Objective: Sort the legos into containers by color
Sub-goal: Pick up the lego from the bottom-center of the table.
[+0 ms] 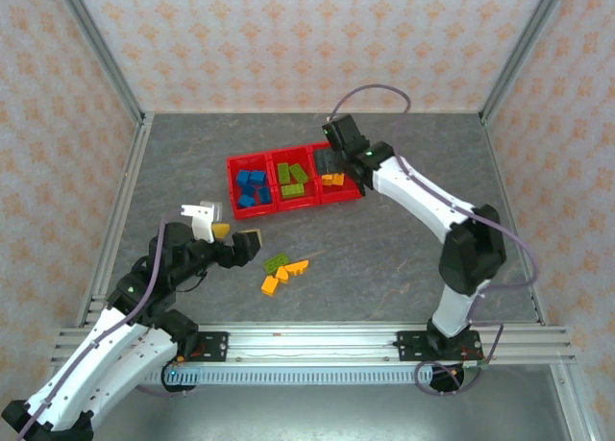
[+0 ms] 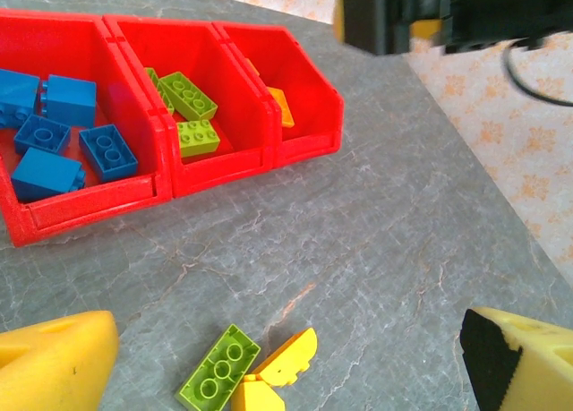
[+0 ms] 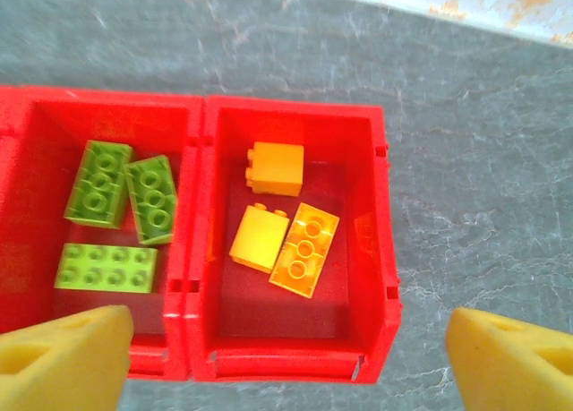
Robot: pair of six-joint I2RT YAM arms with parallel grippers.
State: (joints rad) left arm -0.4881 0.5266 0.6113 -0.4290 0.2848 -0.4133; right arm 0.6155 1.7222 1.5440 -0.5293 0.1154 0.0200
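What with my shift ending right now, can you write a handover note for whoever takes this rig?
Left tool: open, empty, by the loose bricks.
Right tool: open, empty, above the right bin.
Done: blue bricks in the left bin, three lime green bricks in the middle bin, three orange-yellow bricks in the right bin.
Left: one lime green brick and a few orange-yellow pieces, bunched on the table.

Left arm [image 1: 96, 355], left end of mounting rail [image 1: 307, 340]: white links, black joints, grey cable [image 1: 151, 263] | right arm [image 1: 423, 196], rail's right end: white links, black joints, black base plate, green light, looping grey-violet cable [image 1: 375, 85] | fingers [image 2: 537, 366]: yellow wedges, black inner pads
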